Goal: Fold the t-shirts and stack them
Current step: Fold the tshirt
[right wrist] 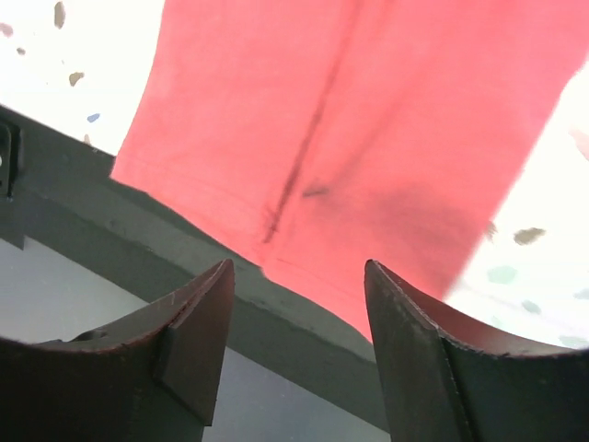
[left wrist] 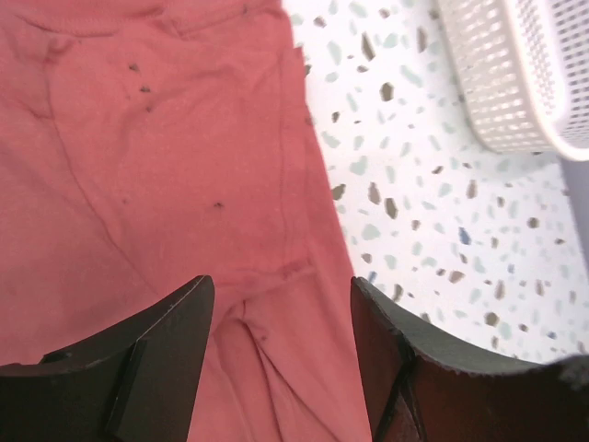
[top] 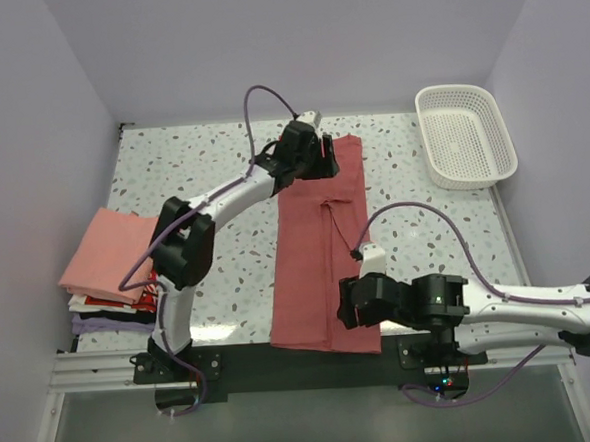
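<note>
A brick-red t-shirt (top: 322, 249) lies folded lengthwise into a long strip, running from the far middle of the table to its near edge. My left gripper (top: 323, 157) hovers over the strip's far end. In the left wrist view that gripper (left wrist: 281, 296) is open, with wrinkled red cloth (left wrist: 166, 166) lying flat below and between its fingers. My right gripper (top: 347, 312) is at the near right corner of the strip. In the right wrist view it (right wrist: 299, 276) is open above the shirt's near hem (right wrist: 304, 267). A stack of folded t-shirts (top: 105, 255), salmon-pink on top, sits at the left edge.
A white lattice basket (top: 465, 135) stands at the far right corner and shows in the left wrist view (left wrist: 525, 74). The dark frame rail (top: 284, 367) runs along the table's near edge under the shirt's hem. Speckled tabletop (top: 426, 233) lies between shirt and basket.
</note>
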`<state>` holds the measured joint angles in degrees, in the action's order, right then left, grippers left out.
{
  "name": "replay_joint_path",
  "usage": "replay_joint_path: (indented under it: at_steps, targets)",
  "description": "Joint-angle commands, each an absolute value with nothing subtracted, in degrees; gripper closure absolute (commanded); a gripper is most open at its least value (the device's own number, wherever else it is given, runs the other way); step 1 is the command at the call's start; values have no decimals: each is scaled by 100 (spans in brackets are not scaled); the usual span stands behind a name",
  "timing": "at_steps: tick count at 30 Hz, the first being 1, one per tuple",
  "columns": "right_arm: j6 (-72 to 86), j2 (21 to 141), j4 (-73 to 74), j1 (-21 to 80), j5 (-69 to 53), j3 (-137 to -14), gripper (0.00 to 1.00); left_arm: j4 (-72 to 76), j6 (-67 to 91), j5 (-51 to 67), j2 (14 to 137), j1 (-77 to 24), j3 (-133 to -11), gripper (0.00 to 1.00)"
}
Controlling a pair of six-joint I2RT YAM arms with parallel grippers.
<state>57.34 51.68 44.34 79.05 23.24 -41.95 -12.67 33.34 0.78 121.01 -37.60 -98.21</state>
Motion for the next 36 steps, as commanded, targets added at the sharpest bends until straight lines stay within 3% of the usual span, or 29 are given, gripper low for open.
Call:
replay_joint_path:
  at_steps: [1, 8, 14, 22, 36]
  targets:
    - [6291, 4537, 5395, 7770, 2663, -3860, 37, -1108, 3471, 132, 10832, -3691, -9354, 34]
    - [6469, 3499, 5221, 7112, 1259, -2743, 36, -1354, 4868, -229, 8695, -3735, -6081, 41]
    - [6284, 3261, 5045, 6470, 27, -2250, 37, -2081, 5168, -501, 6787, -3989, -4274, 47]
    - [7004, 2997, 4738, 6117, -861, -1486, 46, -3057, 5668, -220, 5292, -4604, -3103, 53]
    - [7778, 2022, 5526, 6064, -256, -1327, 50, -2409, 6573, 158, 5282, -5827, -2022, 58]
